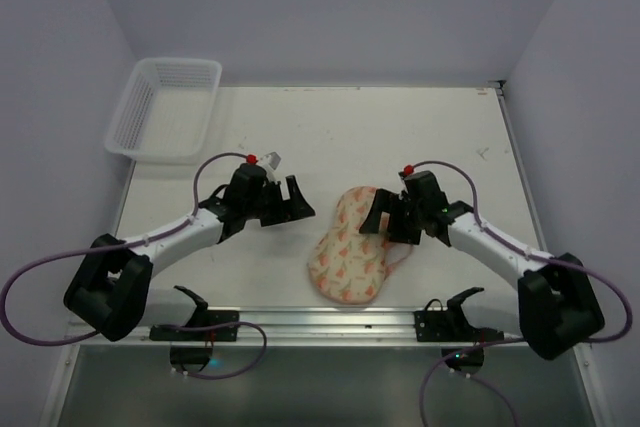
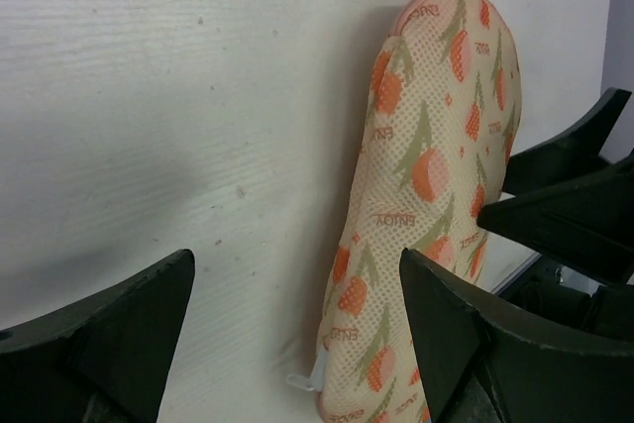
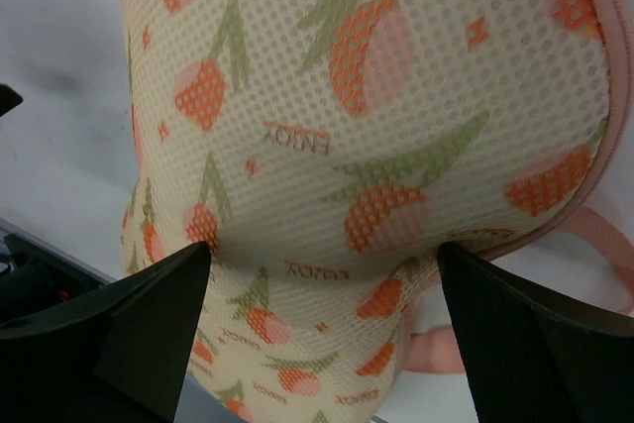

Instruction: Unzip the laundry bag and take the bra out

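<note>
The laundry bag (image 1: 345,247), an oval cream mesh pouch with orange print and pink trim, lies zipped shut on the table between the arms. My right gripper (image 1: 385,225) is open, and in the right wrist view (image 3: 322,304) its jaws stand wide over the bag's narrow middle (image 3: 347,126). My left gripper (image 1: 300,202) is open and empty, just left of the bag's far end. In the left wrist view (image 2: 297,344) the bag (image 2: 426,175) lies by the right finger, with a small white zipper pull (image 2: 305,378) at its edge. The bra is not in view.
A white plastic lattice basket (image 1: 165,107) stands at the table's back left corner. The bag's pink loop (image 3: 594,235) trails to its right side. A metal rail (image 1: 330,322) runs along the near table edge. White walls close in the sides and back.
</note>
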Robot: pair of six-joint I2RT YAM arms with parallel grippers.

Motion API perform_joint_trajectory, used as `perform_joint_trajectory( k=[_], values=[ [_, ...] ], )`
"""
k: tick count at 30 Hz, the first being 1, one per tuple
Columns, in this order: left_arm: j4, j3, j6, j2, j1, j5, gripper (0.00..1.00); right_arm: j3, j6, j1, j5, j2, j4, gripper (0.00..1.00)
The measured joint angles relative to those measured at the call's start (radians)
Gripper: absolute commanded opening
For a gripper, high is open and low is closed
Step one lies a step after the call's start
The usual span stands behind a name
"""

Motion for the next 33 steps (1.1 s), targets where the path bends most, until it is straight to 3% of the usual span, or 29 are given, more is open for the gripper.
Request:
perform_joint_trajectory(
  k=[3,9,14,20,27,33],
  values=[
    [-0.045,0.0,0.019,-0.037,0.035,-0.006,0.88,0.146,-0.03,0.0,-0.025,0.192,0.003,0.99],
    [-0.08,-0.013,0.04,-0.135,0.128,0.007,0.88,0.653,-0.174,0.0,-0.114,0.594,0.011,0.99],
    [-0.065,-0.054,0.026,-0.164,0.146,0.046,0.88,0.861,-0.277,0.001,-0.15,0.711,-0.05,0.99],
    [0.021,-0.15,-0.077,-0.114,0.146,0.115,0.86,0.818,-0.3,0.001,-0.127,0.571,-0.061,0.99],
    [0.015,-0.21,-0.214,-0.182,0.079,0.092,0.85,0.514,-0.241,0.001,-0.027,0.133,-0.023,0.99],
    [0.036,-0.228,-0.299,-0.249,-0.013,0.044,0.85,0.252,-0.169,0.001,0.015,-0.122,0.01,0.99]
  ],
)
